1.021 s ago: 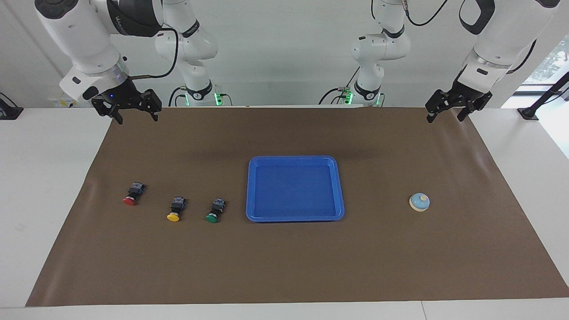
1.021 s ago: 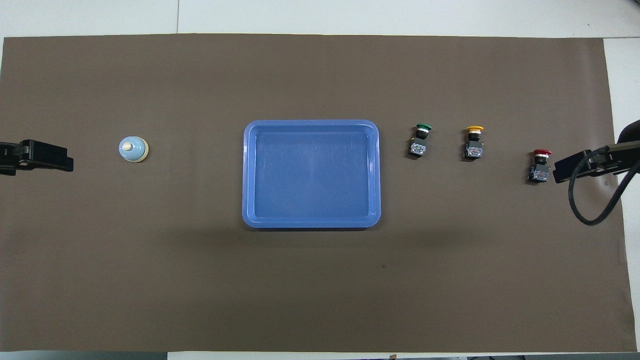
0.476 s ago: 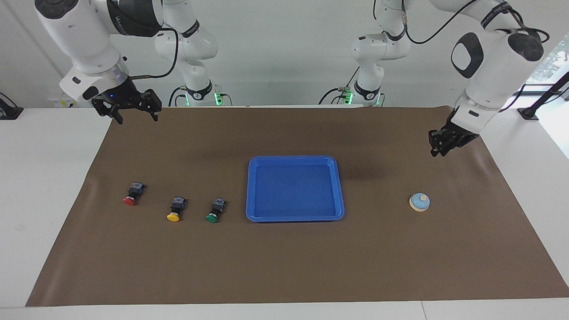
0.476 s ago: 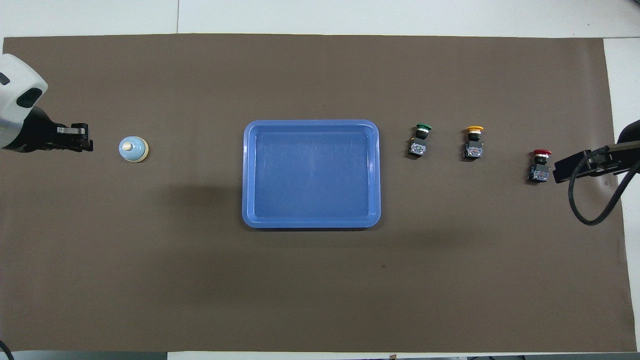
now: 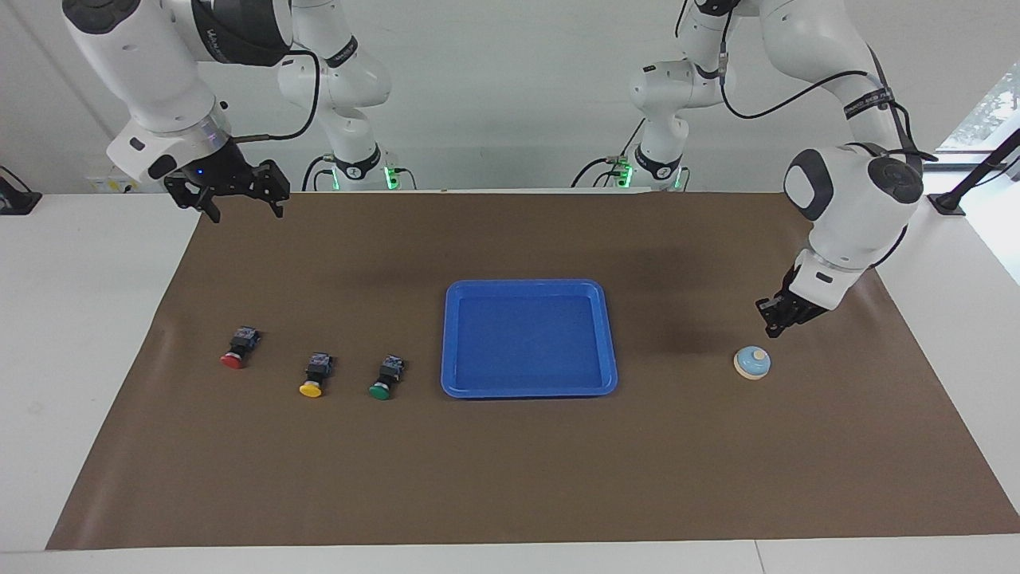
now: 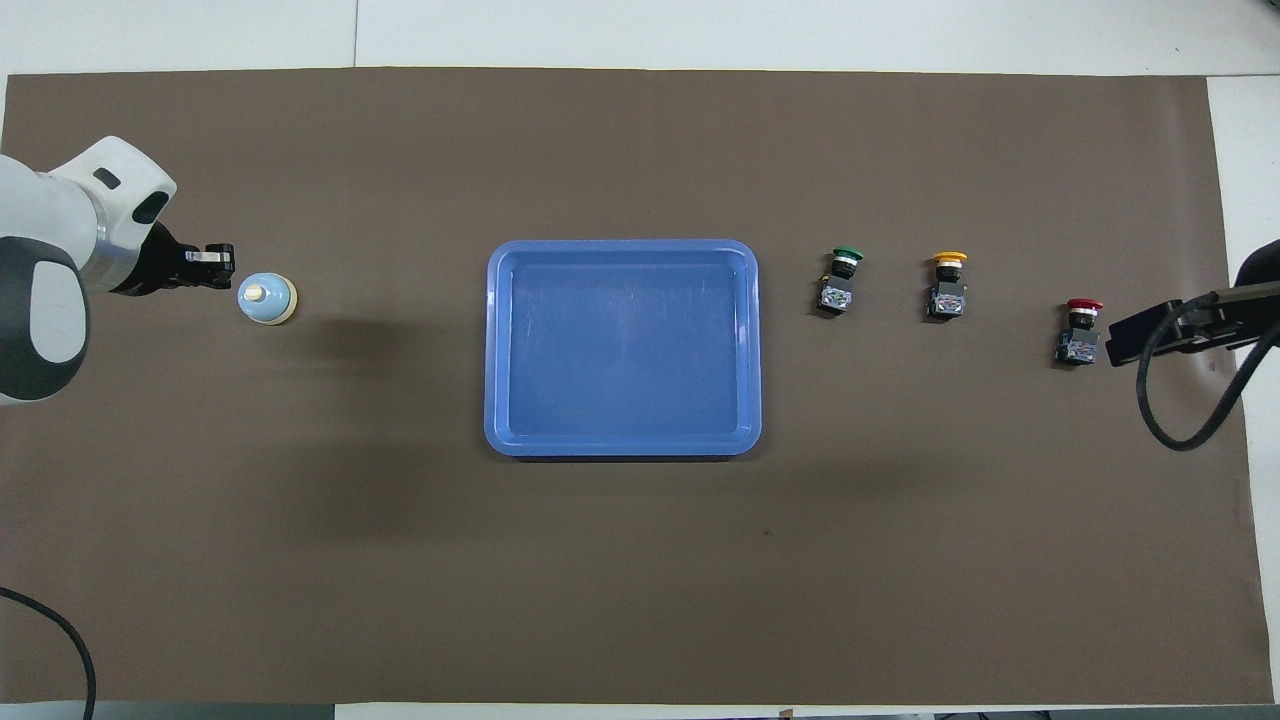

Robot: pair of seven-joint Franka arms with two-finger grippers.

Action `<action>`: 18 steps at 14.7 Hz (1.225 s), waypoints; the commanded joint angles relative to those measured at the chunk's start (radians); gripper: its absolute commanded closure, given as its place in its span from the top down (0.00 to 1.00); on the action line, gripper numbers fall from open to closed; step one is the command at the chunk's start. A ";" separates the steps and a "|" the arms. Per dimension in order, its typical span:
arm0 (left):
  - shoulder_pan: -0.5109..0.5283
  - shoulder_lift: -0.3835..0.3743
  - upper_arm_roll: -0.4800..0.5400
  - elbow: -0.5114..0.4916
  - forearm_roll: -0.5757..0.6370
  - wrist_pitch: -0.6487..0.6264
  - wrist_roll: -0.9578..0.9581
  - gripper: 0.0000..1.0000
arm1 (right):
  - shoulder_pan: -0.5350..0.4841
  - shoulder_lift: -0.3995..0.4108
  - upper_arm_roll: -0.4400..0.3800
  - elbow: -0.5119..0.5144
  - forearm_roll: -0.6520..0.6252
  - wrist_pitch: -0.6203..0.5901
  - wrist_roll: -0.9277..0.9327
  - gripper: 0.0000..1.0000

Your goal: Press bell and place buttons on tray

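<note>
The room around me is bright and evenly lit, the light falling from above. My shadows on the brown mat (image 5: 510, 478) are soft and blurred: a dim patch lies beside the blue tray (image 5: 528, 390), toward my left arm's end, and another spreads beside the bell (image 6: 267, 299). The tray rim catches a faint sheen and its floor shows pale streaks from above. A window (image 5: 988, 112) at the edge of the facing view is washed out white. The mat shines a little along its creased ends. Both views are sharp, with straight edges.
</note>
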 commanded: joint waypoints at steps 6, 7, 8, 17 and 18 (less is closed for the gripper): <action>0.009 0.082 0.000 -0.017 0.007 0.101 0.004 0.00 | -0.012 -0.013 0.009 -0.011 -0.005 -0.004 -0.004 1.00; 0.009 0.085 0.000 -0.017 0.007 0.107 0.004 0.00 | -0.012 -0.013 0.009 -0.011 -0.005 -0.004 -0.004 1.00; 0.009 0.090 0.000 -0.019 0.007 0.110 0.003 0.00 | -0.012 -0.015 0.009 -0.011 -0.005 -0.004 -0.004 1.00; 0.011 0.130 0.003 -0.039 0.007 0.160 0.003 0.00 | -0.011 -0.013 0.009 -0.011 -0.005 -0.004 -0.004 1.00; 0.011 0.113 0.005 -0.025 0.007 0.117 0.003 0.00 | -0.012 -0.015 0.009 -0.011 -0.005 -0.004 -0.004 1.00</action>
